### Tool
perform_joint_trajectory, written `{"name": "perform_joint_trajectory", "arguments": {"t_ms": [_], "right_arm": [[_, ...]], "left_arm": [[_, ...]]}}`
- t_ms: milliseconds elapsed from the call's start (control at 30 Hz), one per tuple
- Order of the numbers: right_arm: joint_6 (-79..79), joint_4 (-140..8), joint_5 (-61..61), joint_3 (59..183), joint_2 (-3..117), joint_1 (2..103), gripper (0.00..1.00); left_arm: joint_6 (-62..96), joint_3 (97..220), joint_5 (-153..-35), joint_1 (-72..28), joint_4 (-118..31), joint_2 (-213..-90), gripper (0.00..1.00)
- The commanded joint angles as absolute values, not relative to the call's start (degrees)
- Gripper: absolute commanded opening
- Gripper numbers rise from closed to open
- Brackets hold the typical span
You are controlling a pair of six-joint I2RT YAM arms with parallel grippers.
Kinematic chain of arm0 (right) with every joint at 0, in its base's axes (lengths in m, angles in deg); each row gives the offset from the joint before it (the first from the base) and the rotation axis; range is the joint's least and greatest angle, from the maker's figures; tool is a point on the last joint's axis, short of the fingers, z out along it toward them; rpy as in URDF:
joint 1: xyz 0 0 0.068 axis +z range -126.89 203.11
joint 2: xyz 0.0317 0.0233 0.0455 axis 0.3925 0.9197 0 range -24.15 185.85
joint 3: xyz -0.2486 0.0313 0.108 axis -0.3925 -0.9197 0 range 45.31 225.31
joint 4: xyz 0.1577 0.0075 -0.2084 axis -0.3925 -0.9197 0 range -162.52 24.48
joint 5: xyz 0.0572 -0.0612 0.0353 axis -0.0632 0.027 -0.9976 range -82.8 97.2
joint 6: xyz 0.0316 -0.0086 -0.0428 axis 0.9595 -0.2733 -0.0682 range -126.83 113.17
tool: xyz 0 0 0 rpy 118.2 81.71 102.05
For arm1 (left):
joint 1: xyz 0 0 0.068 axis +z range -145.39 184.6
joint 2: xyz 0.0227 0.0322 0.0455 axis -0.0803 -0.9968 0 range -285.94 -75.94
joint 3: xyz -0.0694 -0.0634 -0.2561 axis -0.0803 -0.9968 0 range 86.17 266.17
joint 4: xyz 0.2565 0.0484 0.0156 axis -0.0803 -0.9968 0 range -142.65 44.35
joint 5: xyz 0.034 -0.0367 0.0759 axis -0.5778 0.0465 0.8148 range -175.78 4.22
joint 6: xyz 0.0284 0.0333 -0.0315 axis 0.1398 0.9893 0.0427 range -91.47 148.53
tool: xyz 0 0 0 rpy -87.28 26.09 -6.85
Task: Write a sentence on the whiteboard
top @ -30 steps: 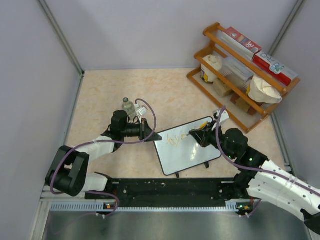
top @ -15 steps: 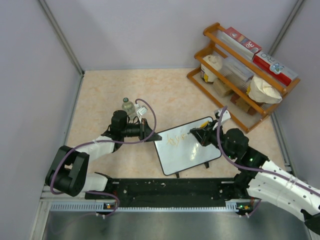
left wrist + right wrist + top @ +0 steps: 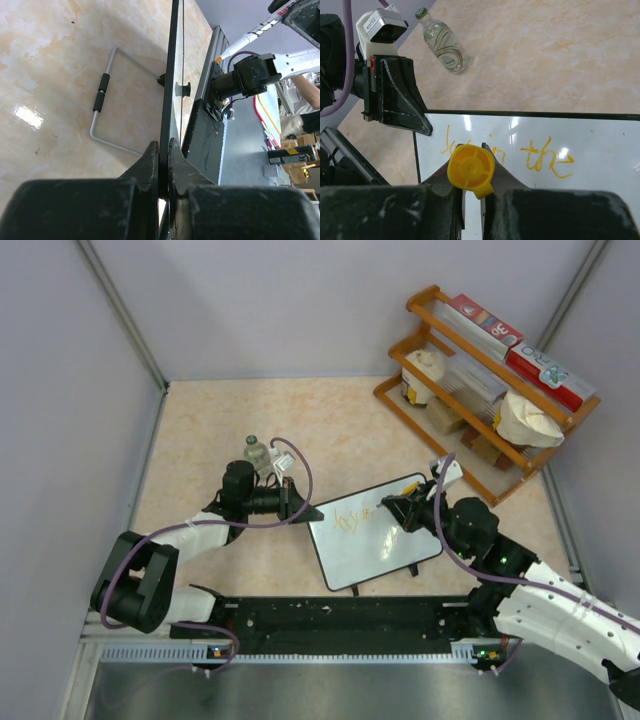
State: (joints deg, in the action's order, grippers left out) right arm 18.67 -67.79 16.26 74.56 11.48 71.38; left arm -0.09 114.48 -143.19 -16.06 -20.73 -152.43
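The whiteboard (image 3: 380,540) lies on the table, tilted, with its black frame showing. My left gripper (image 3: 306,511) is shut on its left edge; the left wrist view shows the board edge-on (image 3: 170,75) pinched between my fingers (image 3: 150,160). My right gripper (image 3: 392,507) is shut on a yellow marker (image 3: 471,167), held over the board's upper part with the marker's end facing the camera. The sentence (image 3: 540,155), in orange script, runs along the board's top (image 3: 352,520); part of it is hidden behind the marker.
A small clear bottle (image 3: 258,452) stands just behind my left gripper. A wooden rack (image 3: 455,435) with boxes and bags fills the back right corner. A wire stand (image 3: 102,100) lies under the board. A black rail (image 3: 340,618) borders the near edge.
My right gripper with the marker has shifted a little over the board's upper part. The left gripper and the board have not moved.
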Motion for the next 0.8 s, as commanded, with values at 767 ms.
{"name": "perform_joint_trajectory", "arguments": {"t_ms": [767], "right_arm": [[11.1,-57.9,23.4,76.6,18.7,85.9,0.00]], "left_arm": [[7.2,112.0,-136.1,-16.0,-23.4,-153.4,0.00]]}}
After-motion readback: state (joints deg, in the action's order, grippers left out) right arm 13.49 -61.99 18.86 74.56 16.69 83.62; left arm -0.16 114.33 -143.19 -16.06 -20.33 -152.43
